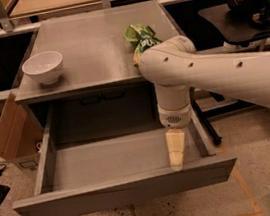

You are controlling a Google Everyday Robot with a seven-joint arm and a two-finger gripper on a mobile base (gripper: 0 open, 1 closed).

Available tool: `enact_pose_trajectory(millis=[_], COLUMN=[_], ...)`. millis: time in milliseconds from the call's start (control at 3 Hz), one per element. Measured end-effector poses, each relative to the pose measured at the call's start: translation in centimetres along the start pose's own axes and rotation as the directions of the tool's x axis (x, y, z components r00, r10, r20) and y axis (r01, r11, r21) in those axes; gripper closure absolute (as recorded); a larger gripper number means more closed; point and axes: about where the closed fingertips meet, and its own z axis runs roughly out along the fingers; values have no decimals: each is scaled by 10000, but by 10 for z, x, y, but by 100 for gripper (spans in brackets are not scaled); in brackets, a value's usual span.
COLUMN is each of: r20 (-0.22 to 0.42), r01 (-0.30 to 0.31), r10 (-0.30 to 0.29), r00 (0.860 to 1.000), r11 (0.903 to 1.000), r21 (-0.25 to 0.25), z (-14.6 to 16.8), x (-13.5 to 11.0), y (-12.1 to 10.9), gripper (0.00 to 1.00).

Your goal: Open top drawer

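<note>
The top drawer (127, 194) is a wide grey drawer with a plain flat front. It stands pulled far out from under the grey cabinet top (96, 50), and its shallow box is bare inside. My gripper (176, 149) hangs down from the white arm (231, 75), inside the drawer's right part. Its pale fingertips are close behind the front panel.
A white bowl (43, 67) sits on the cabinet top at the left. A green snack bag (139, 37) lies at the right, partly behind my arm. A cardboard box (8, 133) leans at the left of the cabinet. Dark tables stand on both sides.
</note>
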Motion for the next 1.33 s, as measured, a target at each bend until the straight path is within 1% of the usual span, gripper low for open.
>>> enact_pose_trajectory(millis=[333,667,1000,1333], r20=[935,1695,1888,1888], r01=[-74,25,139,139], r10=[1,-317,-609,-609], r00=[9956,9850,9801,9801], r11=[9970,9855,9705,9705], r21=[772,1699,2406,2406], z=[24,26,2,-6], x=[19,16,10,11], y=[-4,-26,-43,-42], gripper=[18,41,70,58])
